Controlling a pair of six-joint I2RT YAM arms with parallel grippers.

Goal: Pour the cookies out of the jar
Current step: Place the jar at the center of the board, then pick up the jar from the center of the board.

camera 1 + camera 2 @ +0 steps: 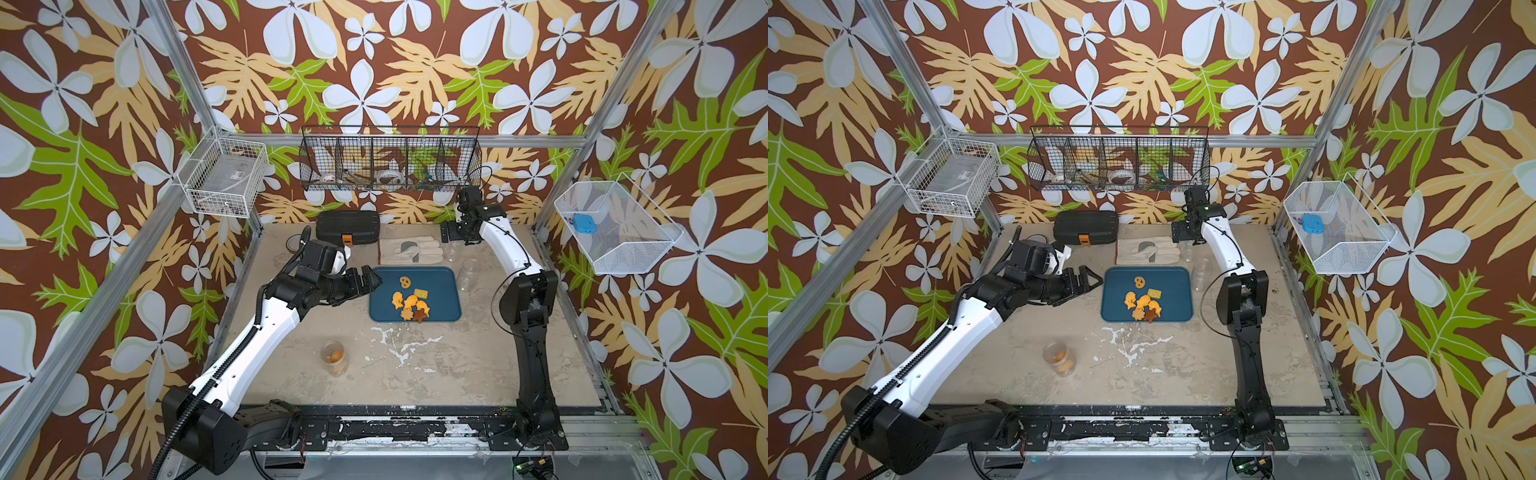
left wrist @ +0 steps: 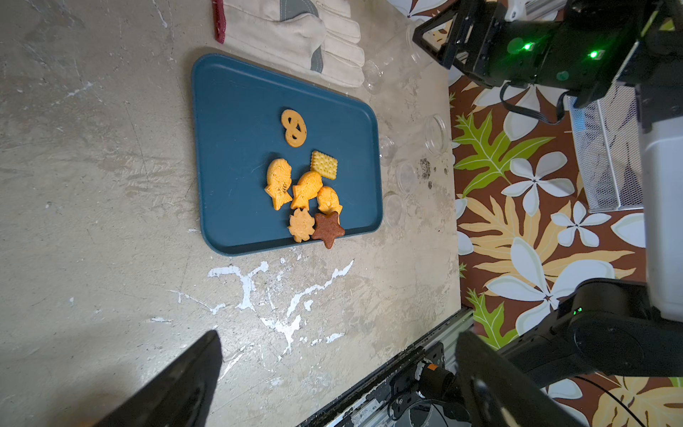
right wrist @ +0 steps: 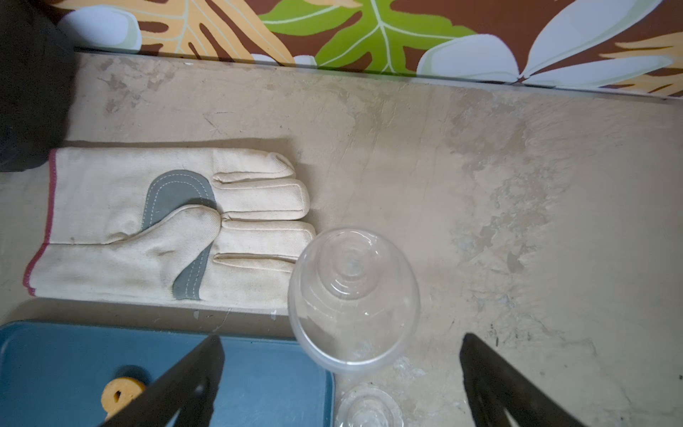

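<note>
Left fingers (image 2: 184, 388) spread, empty; right fingers (image 3: 184, 388) likewise, just short of an empty jar (image 3: 353, 295). Cookies (image 2: 305, 188) lie on the tray (image 2: 229, 111) ahead of the left fingers; we fear a nudge tips the rim-perched star (image 2: 328, 230) off.

Seven cookies (image 2: 306, 190) lay on one tray (image 2: 229, 148) (three fish-shaped); one jar (image 1: 333, 357) held more; one glove (image 2: 295, 33), one case (image 1: 347, 226).

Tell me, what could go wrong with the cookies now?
The brown star cookie sits at the tray's rim; a nudge to the tray might send it onto the table. The jar near the left arm still holds cookies, so a swing could knock it over. The empty clear jars beside the tray are hard to see and might get bumped.
</note>
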